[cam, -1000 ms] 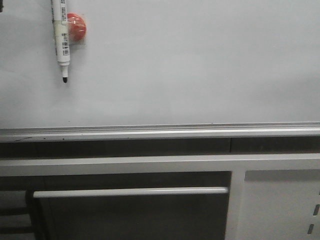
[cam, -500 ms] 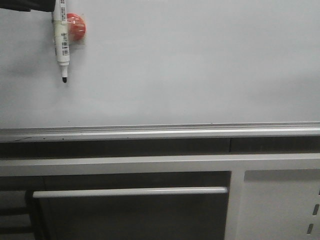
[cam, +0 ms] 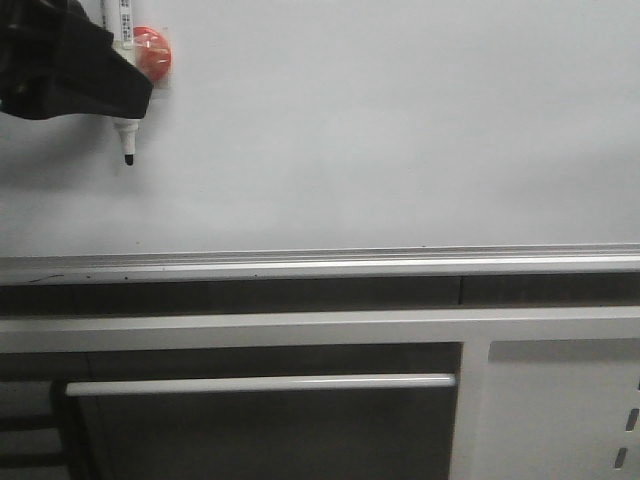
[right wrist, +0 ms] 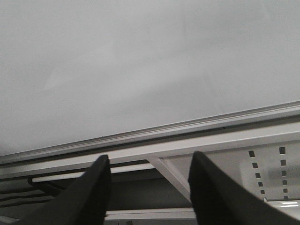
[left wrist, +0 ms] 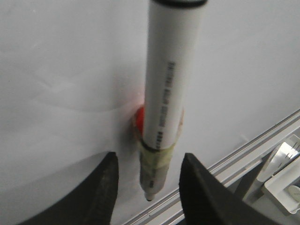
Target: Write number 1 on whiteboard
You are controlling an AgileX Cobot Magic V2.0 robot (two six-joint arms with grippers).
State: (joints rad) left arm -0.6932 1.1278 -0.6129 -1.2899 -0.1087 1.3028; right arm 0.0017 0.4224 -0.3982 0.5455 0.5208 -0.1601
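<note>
Approach to white cylindrical marker pen (left wrist: 168,108) on pale glossy whiteboard (cam: 400,130).
Left gripper (left wrist: 147,185) has just arrived, jaws open astride it; right gripper (right wrist: 147,187) open; nothing written.

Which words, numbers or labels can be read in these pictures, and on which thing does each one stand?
Marker pen: one line of small dark print runs along the barrel, too blurred to read.
Same marker pen, front view: the label is mostly hidden behind the left gripper, unreadable.
Whiteboard: nothing is written on it.
</note>
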